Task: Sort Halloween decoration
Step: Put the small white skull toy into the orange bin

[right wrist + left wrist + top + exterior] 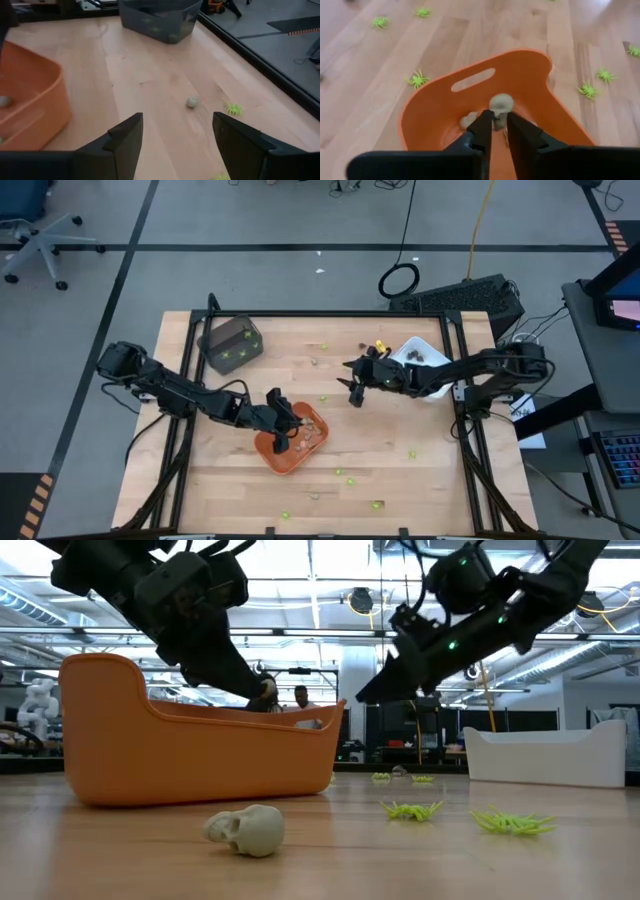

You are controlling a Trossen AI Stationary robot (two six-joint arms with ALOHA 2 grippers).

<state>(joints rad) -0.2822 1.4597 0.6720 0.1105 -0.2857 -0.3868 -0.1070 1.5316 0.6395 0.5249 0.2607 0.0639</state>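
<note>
Several lime-green spiders [338,472] lie scattered over your table [430,490], mostly toward its near edge. Your left gripper [499,125] hovers above the orange tray [445,100], fingers narrowly parted around a tan-grey skull [501,103] (gripped or just let go, you cannot tell). Your right gripper [176,131] hovers half open over bare wood, a small skull [192,102] ahead of it. Beyond stand a dark grey tray [231,344] and a white tray [425,352].
</note>
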